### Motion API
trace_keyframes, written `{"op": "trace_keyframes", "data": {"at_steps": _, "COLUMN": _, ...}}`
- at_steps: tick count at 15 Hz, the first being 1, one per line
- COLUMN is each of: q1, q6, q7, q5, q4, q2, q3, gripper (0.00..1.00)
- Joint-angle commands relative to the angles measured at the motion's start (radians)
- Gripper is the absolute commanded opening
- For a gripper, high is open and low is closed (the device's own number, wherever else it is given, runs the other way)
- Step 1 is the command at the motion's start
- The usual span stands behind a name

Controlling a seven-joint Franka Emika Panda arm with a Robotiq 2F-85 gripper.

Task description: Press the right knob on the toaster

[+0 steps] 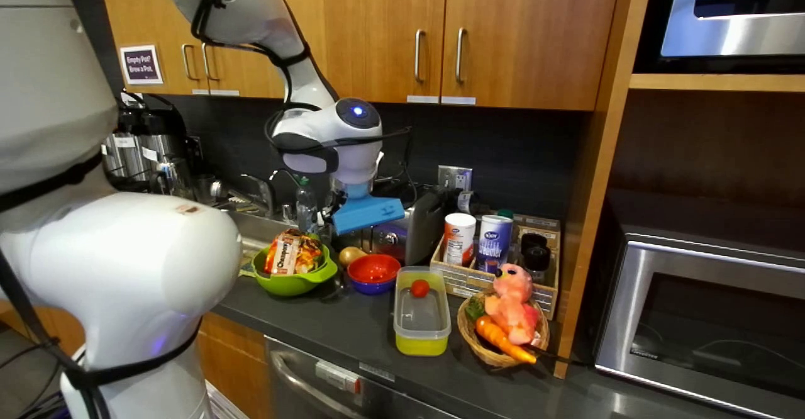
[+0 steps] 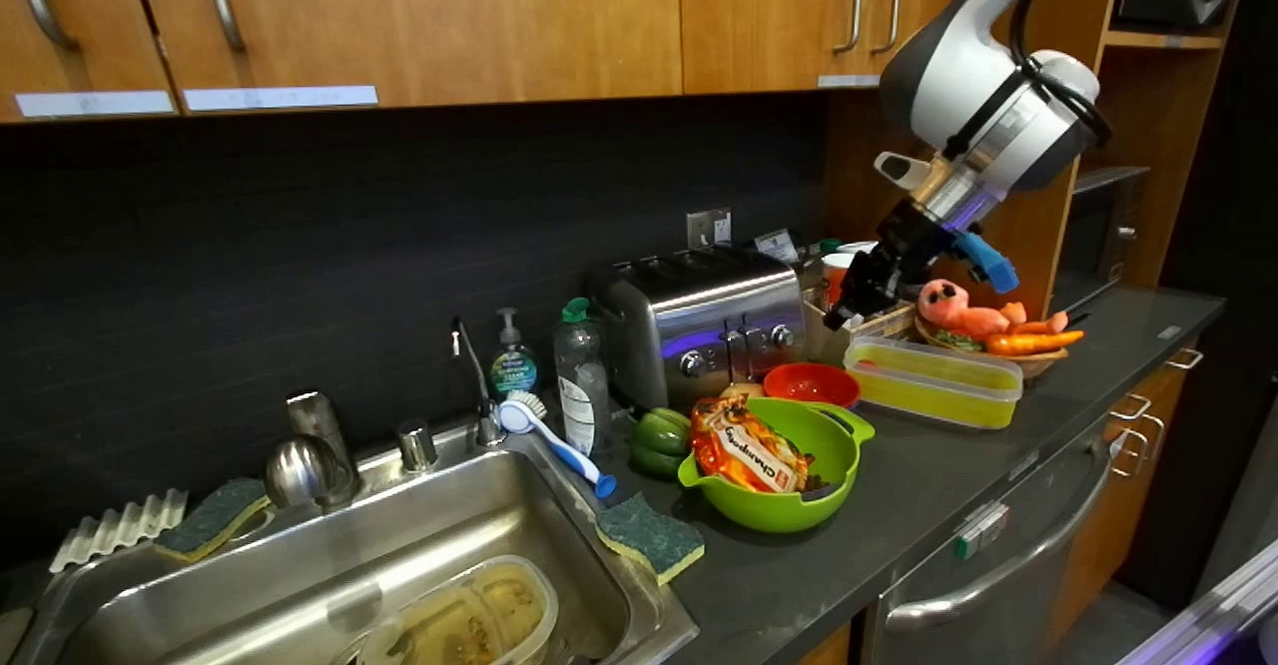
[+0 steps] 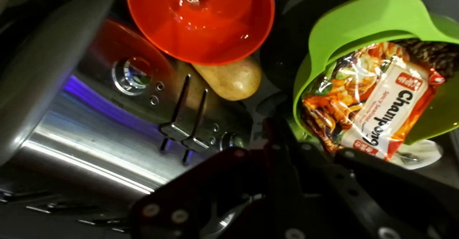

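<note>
Approach, likely: the closed gripper (image 2: 847,312) must align, then press the toaster's (image 2: 704,308) right knob (image 2: 782,335) (by the counter's (image 2: 929,470) back edge).

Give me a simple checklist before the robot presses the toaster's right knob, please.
1. Right knob in sight: ok, it shows in the wrist view.
2. Hand shut for pressing: ok, it looks closed.
3. Hand at the knob: not ok, it hangs apart from it.
4. Red bowl out of the way: cannot tell; it sits near that knob.
5. Toaster plugged in: cannot tell.
</note>
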Motion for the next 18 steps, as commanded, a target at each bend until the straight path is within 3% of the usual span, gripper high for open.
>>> {"op": "trace_keyframes", "data": {"at_steps": 1, "q1": 0.042, "q6": 0.058, "q7": -0.104, "q5": 0.214, "q4": 0.067, "q2": 0.076, "q3": 0.006, "gripper": 0.0}}
{"op": "trace_keyframes", "data": {"at_steps": 4, "q1": 0.052, "q6": 0.09, "q7": -0.203, "q5": 0.387, "q4": 0.103, "q2": 0.112, "q3": 0.017, "gripper": 0.0}}
{"op": "trace_keyframes", "data": {"at_steps": 8, "q1": 0.043, "q6": 0.068, "q7": -0.281, "q5": 0.537, "q4": 0.148, "q2": 0.181, "q3": 0.016, "gripper": 0.0}}
{"op": "trace_keyframes", "data": {"at_steps": 18, "q1": 0.041, "q6": 0.041, "q7": -0.361, "q5": 0.656, "q4": 0.259, "q2": 0.347, "q3": 0.009, "gripper": 0.0}}
